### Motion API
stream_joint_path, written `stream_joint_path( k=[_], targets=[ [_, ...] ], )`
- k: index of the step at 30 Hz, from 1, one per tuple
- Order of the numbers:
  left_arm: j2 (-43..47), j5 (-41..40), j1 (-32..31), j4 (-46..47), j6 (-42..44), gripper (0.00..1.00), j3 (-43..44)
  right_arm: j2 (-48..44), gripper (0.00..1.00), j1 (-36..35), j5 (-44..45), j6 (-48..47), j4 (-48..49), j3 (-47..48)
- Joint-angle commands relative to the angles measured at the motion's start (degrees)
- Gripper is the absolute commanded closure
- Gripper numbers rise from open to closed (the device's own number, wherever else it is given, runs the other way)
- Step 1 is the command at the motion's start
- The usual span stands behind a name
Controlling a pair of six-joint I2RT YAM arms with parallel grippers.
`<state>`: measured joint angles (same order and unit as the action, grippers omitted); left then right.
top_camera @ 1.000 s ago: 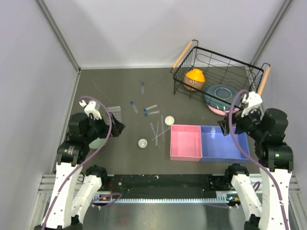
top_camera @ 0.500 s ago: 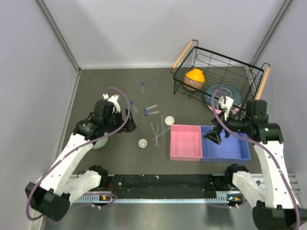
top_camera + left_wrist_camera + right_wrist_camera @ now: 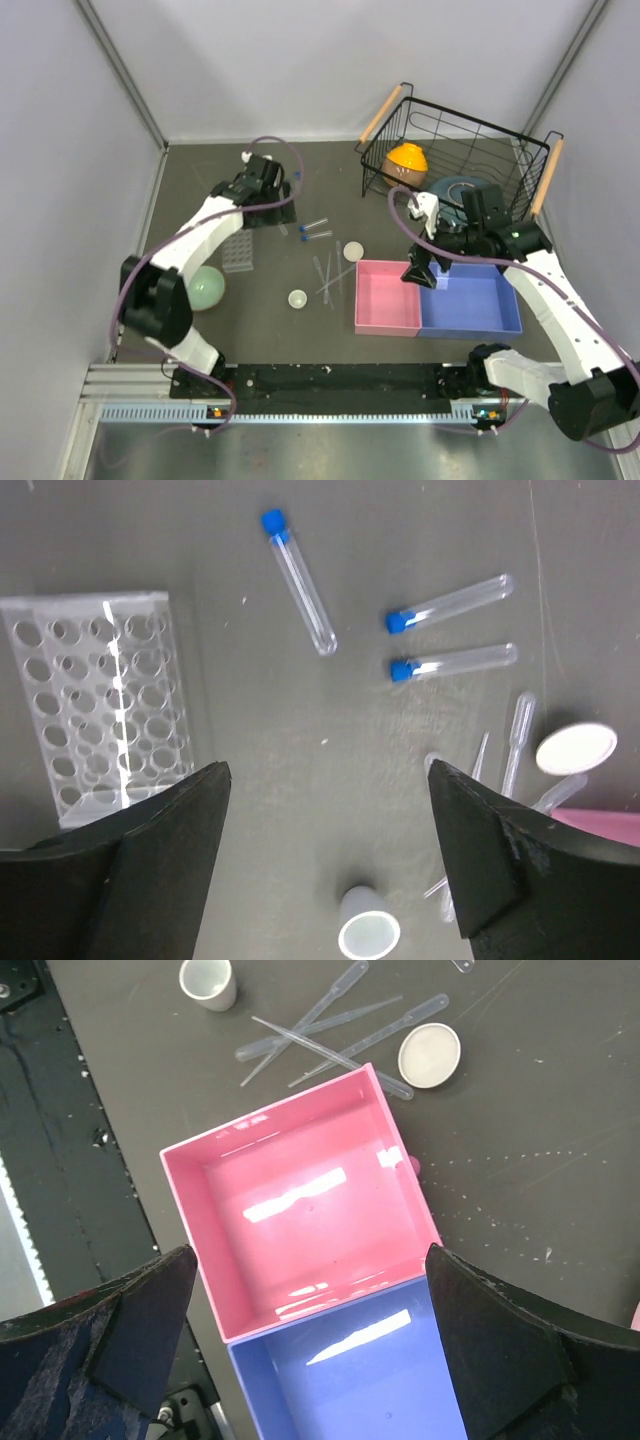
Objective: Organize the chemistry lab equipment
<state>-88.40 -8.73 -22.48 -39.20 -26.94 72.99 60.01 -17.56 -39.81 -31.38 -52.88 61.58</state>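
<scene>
Three clear tubes with blue caps (image 3: 298, 580) (image 3: 450, 603) (image 3: 455, 661) lie on the dark table; a fourth (image 3: 297, 180) lies farther back. The clear tube rack (image 3: 100, 695) lies flat to their left. Thin pipettes (image 3: 328, 272) lie crossed between two small round white dishes (image 3: 353, 251) (image 3: 297, 299). My left gripper (image 3: 284, 208) hovers open and empty above the tubes, and its jaws frame the near dish (image 3: 368, 928). My right gripper (image 3: 420, 272) hovers open and empty over the seam between the pink bin (image 3: 300, 1200) and the blue bin (image 3: 350, 1370).
A black wire basket (image 3: 455, 135) at the back right holds an orange bowl (image 3: 406, 165) and teal and pink plates (image 3: 455, 195). A pale green bowl (image 3: 205, 288) sits near the left arm's base. Walls close in on the left, back and right.
Both arms have unfolded from near their bases. The left gripper swung out and back over the tubes. The right gripper moved left over the bins. No object has moved.
</scene>
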Motion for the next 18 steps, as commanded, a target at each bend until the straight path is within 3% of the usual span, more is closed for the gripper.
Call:
stream_joint_path(
  k=[1,8,18],
  targets=[
    [-8.88,-2.69,0.33,0.27,-3.82,0.20,9.09,2.04,0.01,-1.69,2.81,0.96,4.72,2.93],
    [-21.72,-4.19,1.12,-2.02,-5.23,0.35,19.28,4.24,0.01,-1.69,2.20,3.25,8.94,1.70],
    [-30.51,-4.89,2.17,-4.39,-4.62,0.40,22.46,7.40,0.01,-1.69,1.84,4.04,10.87,1.00]
  ],
)
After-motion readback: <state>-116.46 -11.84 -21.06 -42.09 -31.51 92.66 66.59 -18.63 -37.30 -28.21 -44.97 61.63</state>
